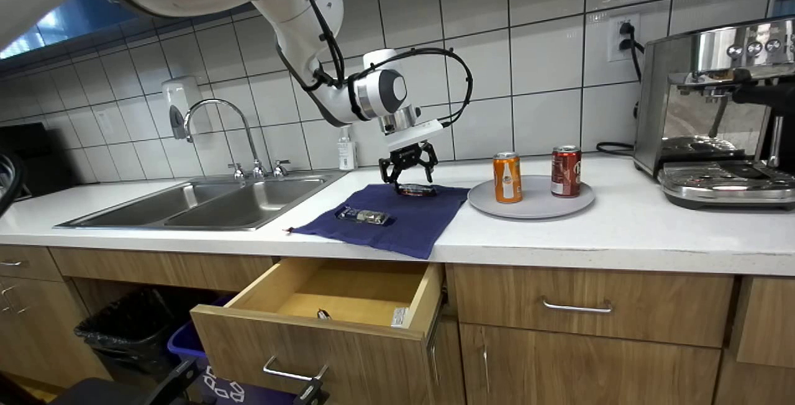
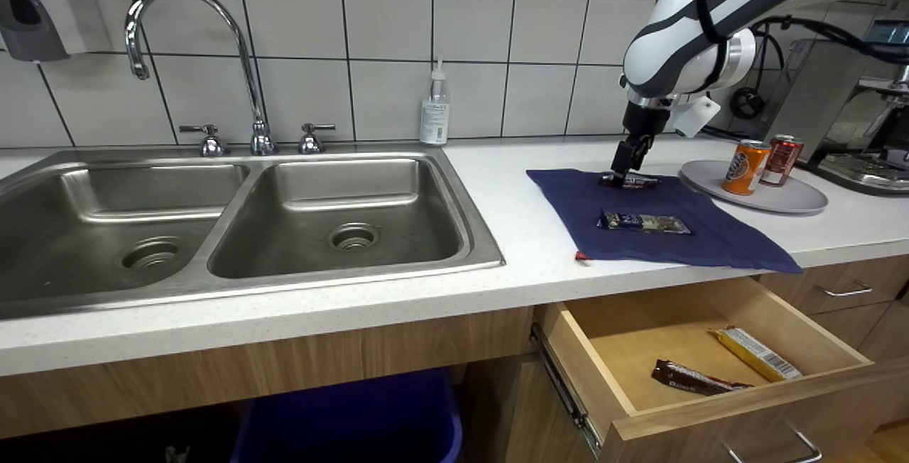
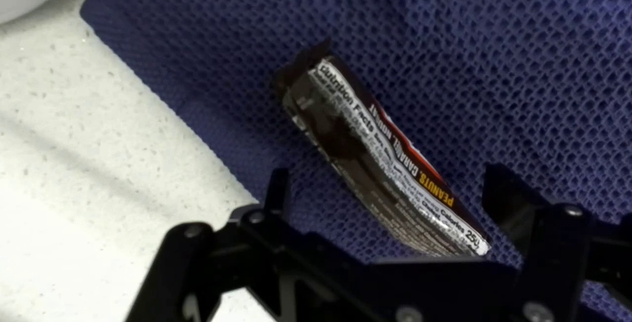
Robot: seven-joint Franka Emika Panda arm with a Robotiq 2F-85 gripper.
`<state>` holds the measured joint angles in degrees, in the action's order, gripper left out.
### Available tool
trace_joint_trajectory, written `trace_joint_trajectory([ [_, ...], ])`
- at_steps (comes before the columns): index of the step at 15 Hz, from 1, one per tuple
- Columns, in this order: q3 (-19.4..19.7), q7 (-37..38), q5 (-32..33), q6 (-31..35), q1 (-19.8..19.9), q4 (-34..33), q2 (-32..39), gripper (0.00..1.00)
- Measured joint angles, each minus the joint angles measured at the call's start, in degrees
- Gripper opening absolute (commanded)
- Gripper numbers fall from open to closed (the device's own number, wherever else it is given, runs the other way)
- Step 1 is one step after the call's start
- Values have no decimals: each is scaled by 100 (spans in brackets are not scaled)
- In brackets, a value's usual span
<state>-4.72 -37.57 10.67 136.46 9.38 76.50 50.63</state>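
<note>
My gripper is open, pointing down, low over a dark blue cloth on the white counter. In the wrist view, the jaws stand apart on either side of one end of a dark brown wrapped candy bar. The bar lies on the cloth at a slant between the fingers, with gaps to both fingertips. It also shows under the gripper in both exterior views. A second bar, in a clear and blue wrapper, lies on the cloth nearer the counter's front edge.
A grey plate with an orange can and a red can stands beside the cloth. An open drawer holds a yellow bar and a brown bar. A sink and an espresso machine flank the area.
</note>
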Motion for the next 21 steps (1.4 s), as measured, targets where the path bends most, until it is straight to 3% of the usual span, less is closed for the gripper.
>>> trace_joint_trajectory([
  [2,-3,-4,-22,-69,-12,-117,66,100],
  [3,-3,-5,-28,-103,-17,-168,94,75],
  [5,-4,-15,-43,-176,-23,-259,141,68],
  [13,-5,-61,-106,-269,-23,-478,253,5],
  [14,-5,-70,-116,-274,-23,-491,258,0],
  [21,-5,-153,-166,-280,-21,-514,266,4],
])
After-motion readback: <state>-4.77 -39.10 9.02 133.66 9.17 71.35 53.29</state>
